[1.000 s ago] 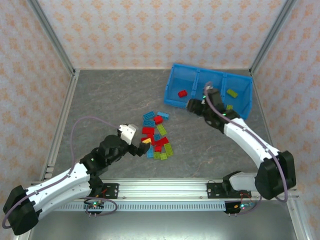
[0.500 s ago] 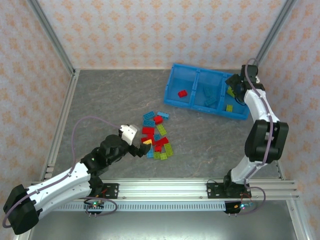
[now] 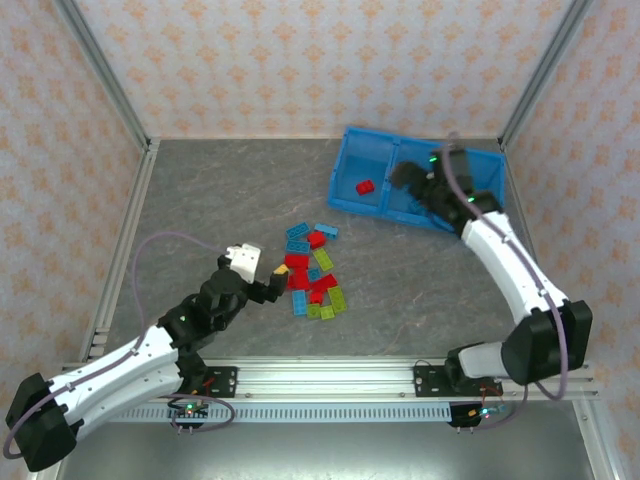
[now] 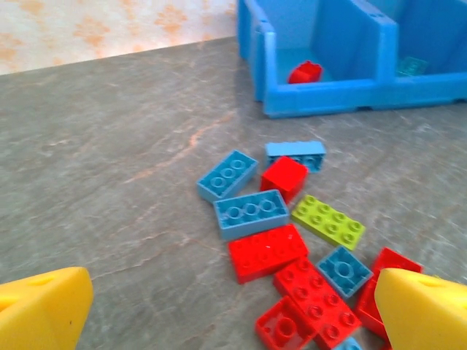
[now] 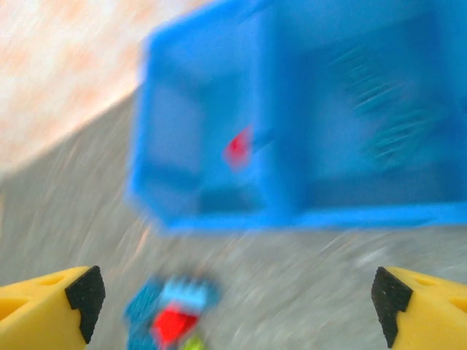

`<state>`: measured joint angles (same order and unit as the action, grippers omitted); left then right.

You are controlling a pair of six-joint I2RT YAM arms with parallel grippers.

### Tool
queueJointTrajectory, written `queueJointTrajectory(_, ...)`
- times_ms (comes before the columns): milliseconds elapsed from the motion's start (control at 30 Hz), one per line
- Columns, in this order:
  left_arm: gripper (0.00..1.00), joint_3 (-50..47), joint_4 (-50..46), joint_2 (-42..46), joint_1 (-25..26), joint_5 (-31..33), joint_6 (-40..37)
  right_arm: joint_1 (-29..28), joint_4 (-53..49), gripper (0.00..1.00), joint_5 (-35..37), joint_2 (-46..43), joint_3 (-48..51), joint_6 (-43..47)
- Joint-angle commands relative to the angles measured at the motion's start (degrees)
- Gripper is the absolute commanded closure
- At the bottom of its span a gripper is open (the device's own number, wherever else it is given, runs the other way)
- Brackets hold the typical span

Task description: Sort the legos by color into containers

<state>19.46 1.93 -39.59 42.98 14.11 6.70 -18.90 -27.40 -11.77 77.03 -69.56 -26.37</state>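
Loose legos (image 3: 312,272) in red, blue and lime green lie in a pile mid-table. In the left wrist view a red brick (image 4: 268,251), a blue brick (image 4: 250,213) and a lime brick (image 4: 328,221) lie close ahead. My left gripper (image 3: 279,281) (image 4: 233,310) is open just left of the pile, holding nothing. The blue bin (image 3: 372,160) (image 4: 328,98) stands at the back right; its left container holds a red brick (image 3: 365,187) (image 4: 305,71). My right gripper (image 3: 404,179) (image 5: 237,292) hangs open and empty over the bin's middle container. The right wrist view is blurred.
Aluminium posts and patterned walls close in the grey table (image 3: 220,200). The left half of the table is bare. A teal brick (image 4: 412,65) lies in the middle container. The arm bases sit on the rail (image 3: 330,378) at the near edge.
The right arm swung from the bin's right end leftwards to its middle, jaws spreading wider. The left gripper drew back slightly to the left of the pile, staying open.
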Motion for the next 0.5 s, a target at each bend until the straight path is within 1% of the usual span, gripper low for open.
queueJointTrajectory(0,0.0,1.4,-2.5,0.6,-0.2,10.5,3.4,-10.5,-0.2,0.06,-2.0,5.1,1.4,6.4)
queueJointTrajectory(67,0.0,1.1,-2.6,0.4,-0.3,14.2,5.0,-16.8,-1.5,0.08,0.0,11.1,-1.5,7.3)
queueJointTrajectory(100,0.0,1.0,-2.7,0.4,-0.3,15.0,5.4,-19.4,-2.1,0.09,1.8,14.7,-3.5,7.7)
queueJointTrajectory(167,0.0,1.0,-2.6,0.5,-0.4,14.2,4.7,-22.5,-3.3,0.12,5.5,20.9,-7.4,7.8)
queueJointTrajectory(233,0.0,1.2,-3.0,0.5,-0.4,12.1,3.3,-23.3,-2.7,0.16,6.7,25.7,-10.0,7.1)
queueJointTrajectory(300,0.0,1.3,-3.1,0.4,-0.4,11.4,2.5,-23.3,-2.0,0.21,8.0,29.7,-12.0,3.3)
queueJointTrajectory(367,0.0,1.3,-3.1,0.3,-0.4,12.4,2.4,-23.3,-1.9,0.21,8.6,32.9,-13.7,-0.1)
queueJointTrajectory(467,0.0,1.3,-3.2,0.0,-0.6,12.6,2.2,-23.3,-1.6,0.19,11.4,35.5,-14.6,-4.6)
